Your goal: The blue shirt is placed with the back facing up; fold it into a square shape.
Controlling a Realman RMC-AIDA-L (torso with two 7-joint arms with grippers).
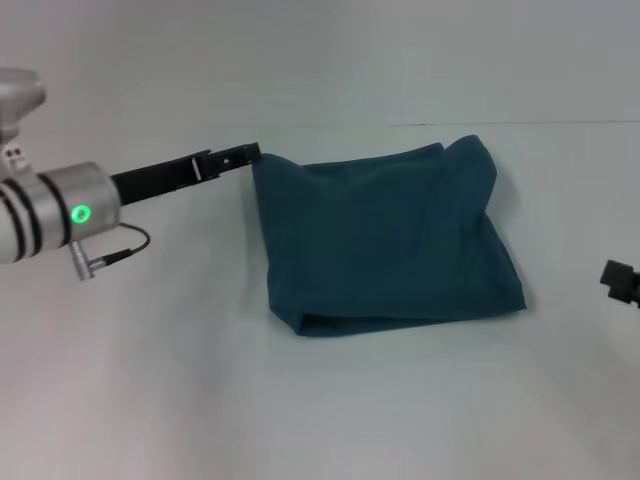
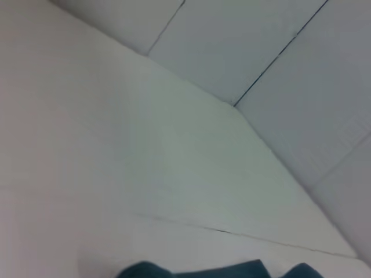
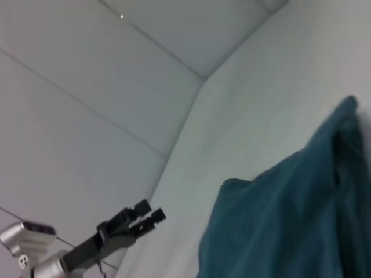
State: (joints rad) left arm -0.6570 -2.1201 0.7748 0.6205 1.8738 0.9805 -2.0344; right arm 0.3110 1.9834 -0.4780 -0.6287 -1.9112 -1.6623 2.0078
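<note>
The blue shirt [image 1: 385, 240] lies folded into a rough square on the white table, plain side up. It also shows in the right wrist view [image 3: 290, 220], and its edge shows in the left wrist view [image 2: 232, 271]. My left gripper [image 1: 250, 155] is at the shirt's far left corner. In the right wrist view the left gripper [image 3: 151, 211] has its fingers apart, holds nothing, and stands a short gap away from the cloth. My right gripper [image 1: 622, 282] shows only as a dark part at the right edge, away from the shirt.
The white table [image 1: 300, 420] extends all around the shirt. A pale wall [image 1: 320, 60] stands behind the table's far edge.
</note>
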